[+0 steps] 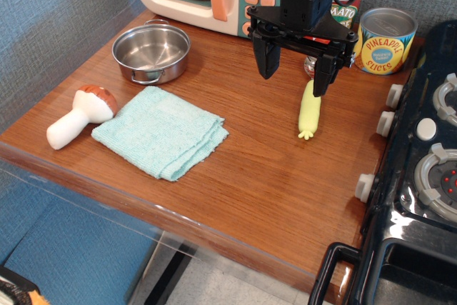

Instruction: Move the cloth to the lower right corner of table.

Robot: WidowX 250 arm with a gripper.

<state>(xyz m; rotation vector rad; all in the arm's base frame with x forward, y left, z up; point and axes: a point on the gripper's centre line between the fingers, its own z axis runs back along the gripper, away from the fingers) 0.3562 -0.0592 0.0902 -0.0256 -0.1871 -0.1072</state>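
Near table [271,176] left edge: cloth [161,131] flat, folded; tool [294,75] above, fingers apart, empty.

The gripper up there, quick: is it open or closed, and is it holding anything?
Gripper: open, fingers spread wide, holding nothing; it hangs above the table, clear of the cloth.

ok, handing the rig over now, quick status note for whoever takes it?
Gripper: open, empty, raised above the table's back middle, over the top of the green-handled metal utensil.
Cloth: folded, flat on the table's left side, between the toy mushroom and the utensil, in front of the steel pot.
Done: nothing yet; cloth is not grasped.
Left: reach the cloth, grasp it, carry it to the lower right corner by the toy stove, release.
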